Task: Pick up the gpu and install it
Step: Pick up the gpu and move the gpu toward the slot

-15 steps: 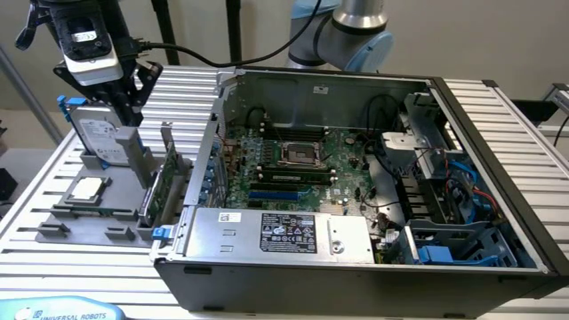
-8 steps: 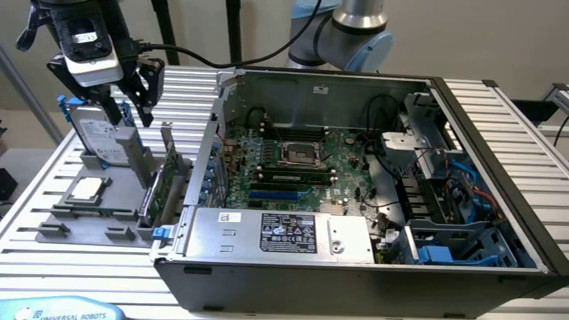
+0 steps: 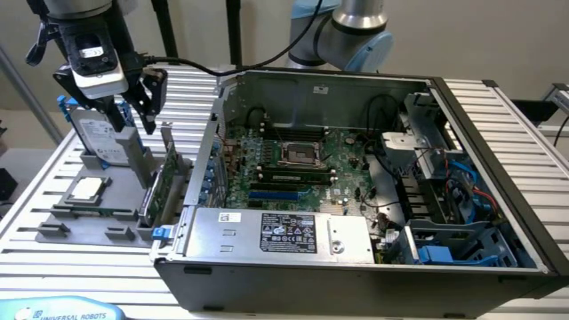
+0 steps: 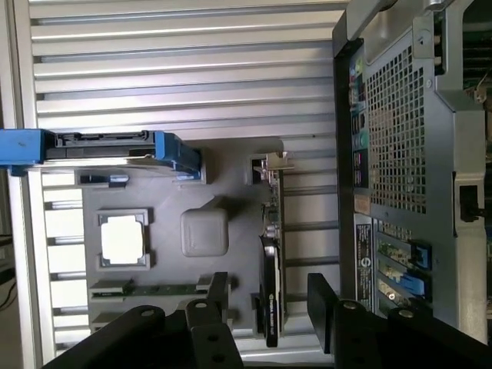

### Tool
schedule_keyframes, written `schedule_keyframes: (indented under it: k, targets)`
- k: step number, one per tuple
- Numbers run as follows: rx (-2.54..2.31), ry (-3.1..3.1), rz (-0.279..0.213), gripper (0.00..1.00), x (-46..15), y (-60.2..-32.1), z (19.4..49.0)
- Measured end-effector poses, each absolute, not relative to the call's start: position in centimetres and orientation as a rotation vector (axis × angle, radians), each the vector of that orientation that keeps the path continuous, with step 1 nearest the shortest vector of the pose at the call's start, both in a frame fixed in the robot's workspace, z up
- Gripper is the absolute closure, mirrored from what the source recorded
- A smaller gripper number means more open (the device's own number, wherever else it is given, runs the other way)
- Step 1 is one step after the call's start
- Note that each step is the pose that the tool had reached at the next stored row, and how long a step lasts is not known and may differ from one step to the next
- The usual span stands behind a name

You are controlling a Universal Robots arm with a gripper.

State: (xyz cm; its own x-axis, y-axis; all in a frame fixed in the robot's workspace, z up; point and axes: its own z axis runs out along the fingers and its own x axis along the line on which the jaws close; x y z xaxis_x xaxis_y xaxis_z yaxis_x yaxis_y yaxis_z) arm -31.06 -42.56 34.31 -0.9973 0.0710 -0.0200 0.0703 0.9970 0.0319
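Lying open on the slatted table (image 3: 524, 133), the computer case (image 3: 266, 283) takes up most of the exterior view, with its board and cables exposed. Just beside it, toward the exterior view's left, sits a gray tray (image 3: 62, 210) that holds the loose parts in their own slots. The arm's gripper (image 3: 136, 127) hangs over the far part of this tray, its fingertips about level with the top of the case's side wall and outside the case.

A silver hard drive (image 3: 93, 137) with blue rails stands at the tray's far end. The graphics card (image 3: 164, 187) is next in size. It stands on its long edge in a slot along the side of the tray nearest the case, not yet in the case. Its long axis runs from the hard-drive end toward the near end of the tray, roughly parallel to the case wall, and its silver bracket is at the hard-drive end.

From the wrist, the card (image 4: 270, 261) appears edge-on as a thin dark line. The gripper (image 4: 269, 283) looks straight down on it, with one black finger on each side of that line. The jaws stand spread and hold nothing, and there is visible space between each finger and the card. So the card lies directly below the hand, with its thin width across the gap and its length running along it.

Smallest are the square silver chip (image 4: 123, 237) and a memory stick (image 4: 154, 290), both apart from the fingers.
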Motion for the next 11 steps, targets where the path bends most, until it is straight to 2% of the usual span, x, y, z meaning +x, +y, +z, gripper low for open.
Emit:
schedule_keyframes:
  k: [11]
  targets:
    - [0.11, 3.118, 0.049, 0.46, -30.9, -43.3, 32.3]
